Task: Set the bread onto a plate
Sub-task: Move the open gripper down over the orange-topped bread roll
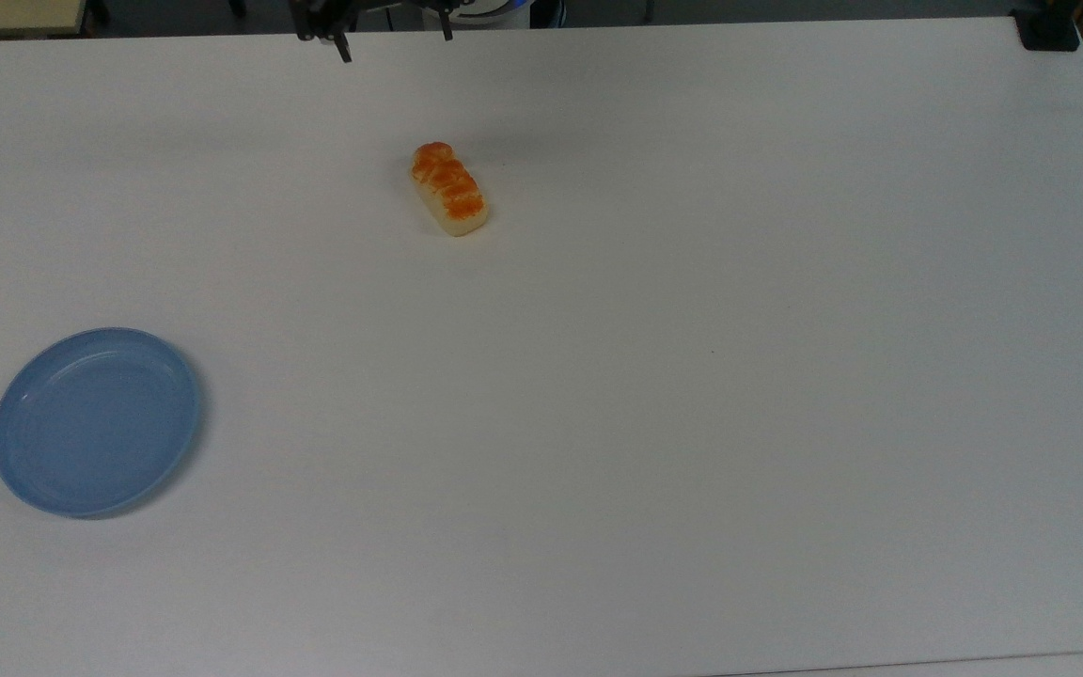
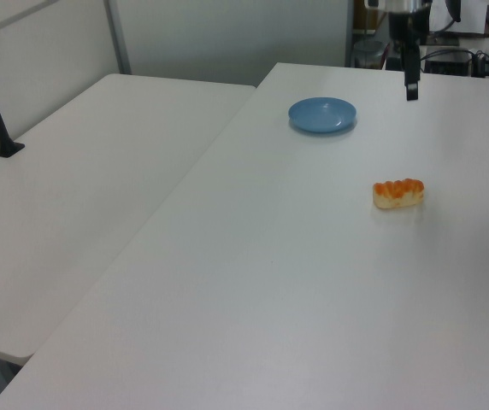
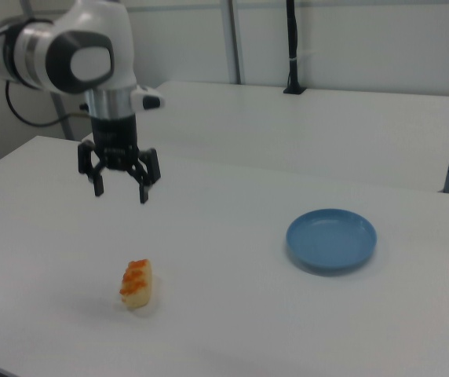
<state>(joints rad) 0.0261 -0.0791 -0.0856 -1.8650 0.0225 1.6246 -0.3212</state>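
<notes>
Right view: tool (image 3: 120, 191) hangs above the tabletop (image 3: 232, 314), fingers spread wide, nothing betw. them, up and a bit to the right view's left of the bread (image 3: 136, 283). Bread lies flat on the tabletop, glazed side up. Plate (image 3: 331, 239) sits empty, well apart, toward the right view's right. Top view: bread (image 1: 449, 188) upper-centre, plate (image 1: 96, 420) lower left.

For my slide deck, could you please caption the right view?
Open gripper hovers above the table, behind the bread; the blue plate sits apart, empty.
</notes>
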